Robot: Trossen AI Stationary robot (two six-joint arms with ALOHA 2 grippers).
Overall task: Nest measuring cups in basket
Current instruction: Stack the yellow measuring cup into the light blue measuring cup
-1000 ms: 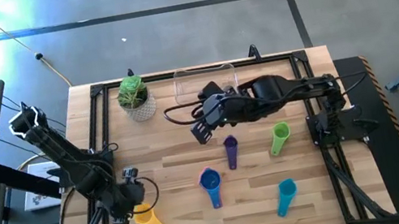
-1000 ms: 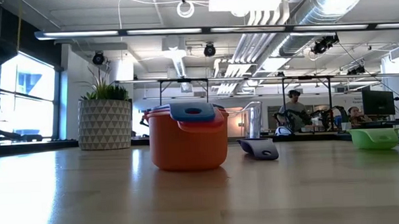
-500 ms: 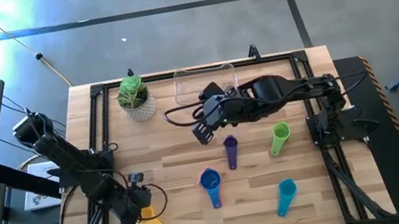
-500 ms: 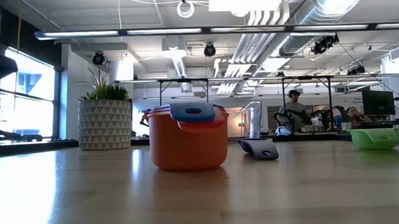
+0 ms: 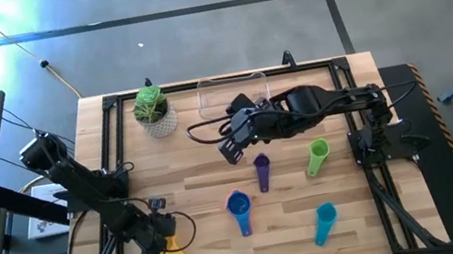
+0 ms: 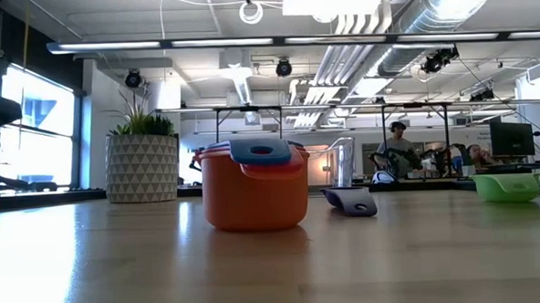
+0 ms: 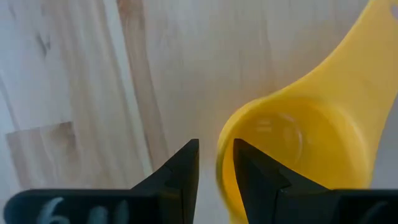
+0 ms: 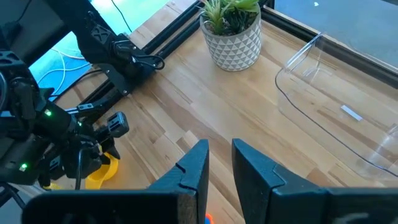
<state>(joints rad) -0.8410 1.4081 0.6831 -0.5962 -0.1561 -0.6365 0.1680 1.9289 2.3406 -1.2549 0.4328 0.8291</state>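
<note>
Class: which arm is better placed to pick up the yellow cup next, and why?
The left: its gripper hangs right over the yellow cup, fingers straddling the rim. The right gripper hovers near the basket.

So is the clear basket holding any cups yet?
Empty. The basket shows only bare table through its clear floor, both from above and in the right wrist view; blue and teal cups lie outside.
</note>
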